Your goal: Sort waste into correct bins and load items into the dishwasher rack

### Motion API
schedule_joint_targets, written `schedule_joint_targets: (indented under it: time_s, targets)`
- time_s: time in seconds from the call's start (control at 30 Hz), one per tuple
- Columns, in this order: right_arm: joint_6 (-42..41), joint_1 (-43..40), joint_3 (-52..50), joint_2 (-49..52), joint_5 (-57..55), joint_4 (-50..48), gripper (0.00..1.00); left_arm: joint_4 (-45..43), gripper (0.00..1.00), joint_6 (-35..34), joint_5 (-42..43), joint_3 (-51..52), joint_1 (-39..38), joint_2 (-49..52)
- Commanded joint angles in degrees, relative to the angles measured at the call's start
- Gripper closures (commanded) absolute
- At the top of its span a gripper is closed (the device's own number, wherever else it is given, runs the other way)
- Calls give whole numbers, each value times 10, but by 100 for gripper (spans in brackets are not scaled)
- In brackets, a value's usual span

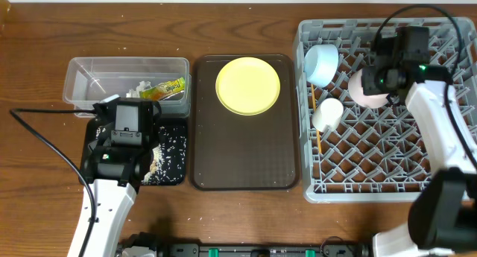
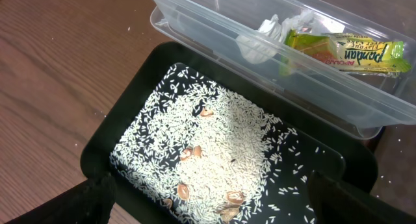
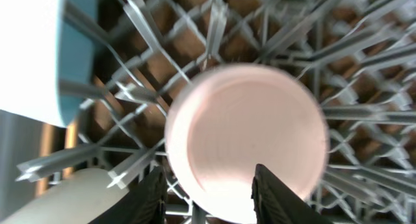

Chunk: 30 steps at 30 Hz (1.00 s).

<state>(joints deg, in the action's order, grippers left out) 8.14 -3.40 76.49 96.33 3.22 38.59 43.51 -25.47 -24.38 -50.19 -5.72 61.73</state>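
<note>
Firstly, overhead: the rack (image 1: 373, 167) is holding a blue bowl (image 1: 322, 63), a white cup (image 1: 328, 113), chopsticks (image 1: 318, 145) and a pink bowl (image 1: 361, 89), with the right gripper (image 1: 378, 82) hanging over the last. A yellow plate (image 1: 247, 86) is lying on the brown tray (image 1: 246, 160).

Left wrist: the left gripper (image 2: 211, 191) is hovering, fingers spread and empty, over the black tray (image 2: 130, 100), where rice (image 2: 221, 133) is lying. The tissue (image 2: 260, 42) and wrapper (image 2: 344, 52) are sitting in the clear tub (image 2: 214, 29) just beyond.

Right wrist: the fingers are standing apart, gripping nothing, above the pink bowl, which is resting among the pegs.

Step, as judged: seating that bowl. The way to do it well is rising straight up with the fingers wide, so nothing is nudging rim or pegs. The blue bowl is likely coming next.
</note>
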Motion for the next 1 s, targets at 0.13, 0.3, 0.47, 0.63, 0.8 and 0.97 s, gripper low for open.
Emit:
schedule_joint_targets:
  time_s: [0.13, 0.3, 0.47, 0.63, 0.8, 0.97]
  targets:
    - [-10, 75, 19, -110, 74, -48, 55, 1, 4, 2, -9, -9, 3, 0]
    - [-10, 128, 17, -104, 73, -92, 73, 1, 4, 2, -10, -9, 3, 0]
    - [-3, 155, 17, -51, 73, -110, 79, 1, 4, 2, -10, -9, 3, 0]
    - [-3, 153, 17, 21, 52, -115, 82, 1, 4, 2, -10, -9, 3, 0]
    - [-4, 148, 17, 64, 39, -113, 83, 1, 4, 2, -9, -9, 3, 0]
    - [-18, 147, 19, 53, -48, -93, 87, 1, 4, 2, -9, -9, 3, 0]
